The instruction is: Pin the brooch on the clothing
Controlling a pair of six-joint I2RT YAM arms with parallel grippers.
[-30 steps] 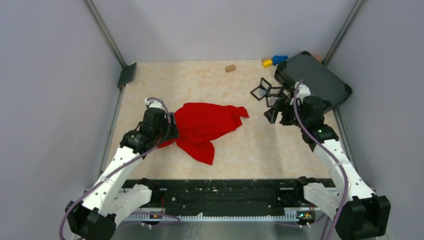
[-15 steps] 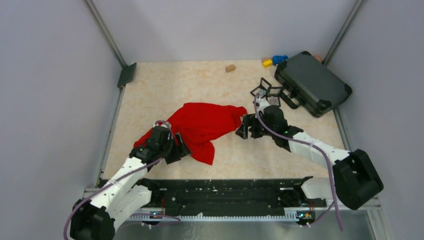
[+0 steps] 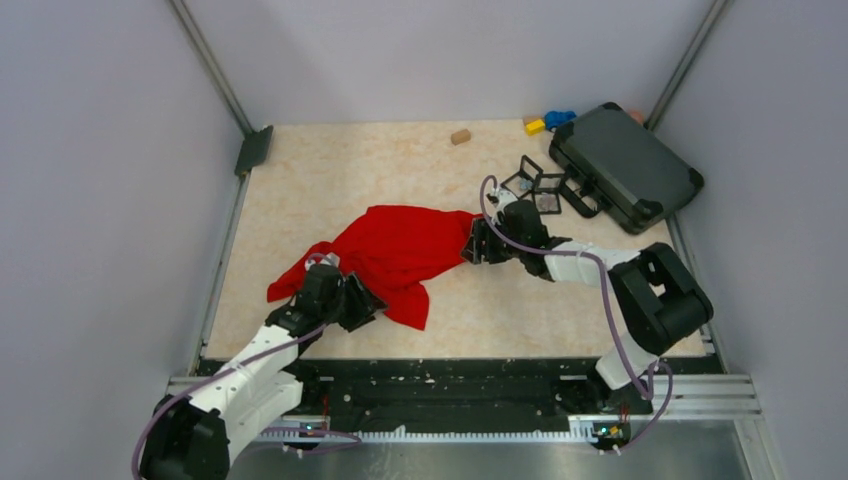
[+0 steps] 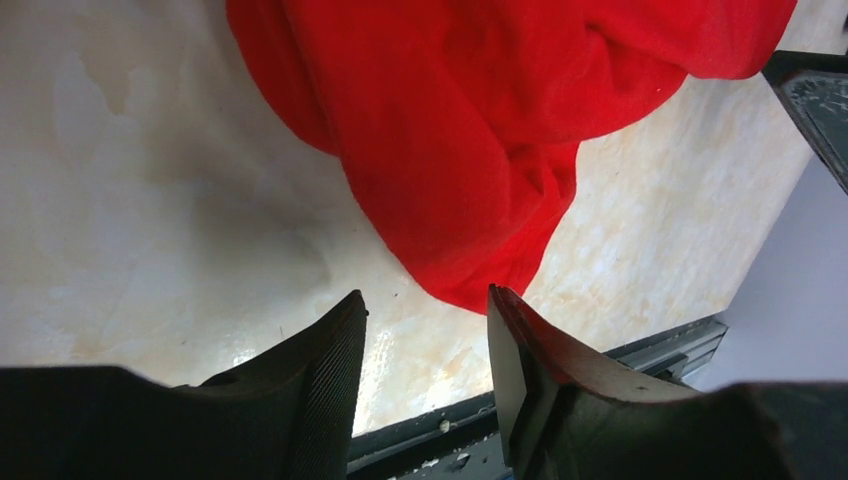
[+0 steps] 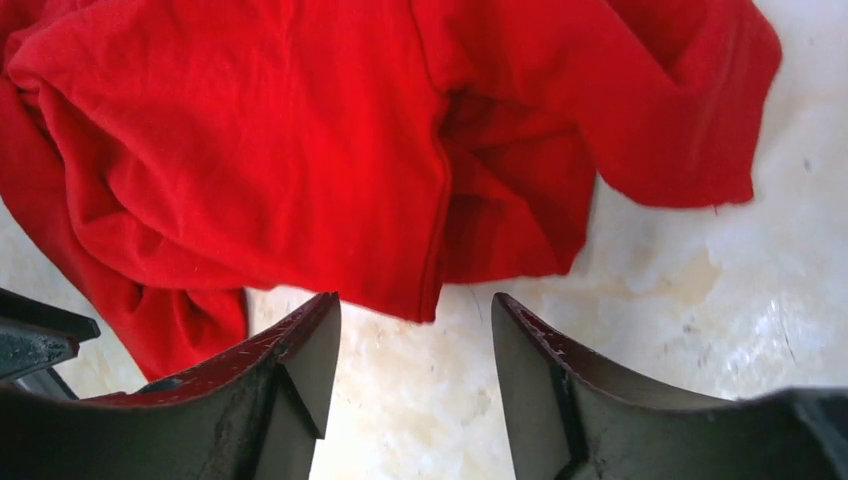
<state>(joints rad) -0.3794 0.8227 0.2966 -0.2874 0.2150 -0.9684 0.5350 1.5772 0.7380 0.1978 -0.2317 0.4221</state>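
Note:
The red clothing (image 3: 400, 250) lies crumpled in the middle of the table. My left gripper (image 3: 362, 303) is open and empty at its near left edge. In the left wrist view the clothing (image 4: 500, 120) hangs down to a low fold just beyond my left gripper (image 4: 425, 310). My right gripper (image 3: 472, 245) is open and empty at the clothing's right edge. In the right wrist view the hem of the clothing (image 5: 300, 150) ends right at the tips of my right gripper (image 5: 415, 310). I cannot make out a brooch in any view.
A black case (image 3: 625, 165) lies at the back right, with black wire frames (image 3: 535, 185) beside it. A wooden block (image 3: 460, 136), a yellow block (image 3: 535, 126) and a blue toy (image 3: 560, 118) sit along the back edge. A black rail (image 3: 450, 385) runs along the near edge.
My right gripper has swung left from the wire frames to the clothing's right edge. My left gripper has moved nearer along the clothing's left side. A red flap now lies spread to the left.

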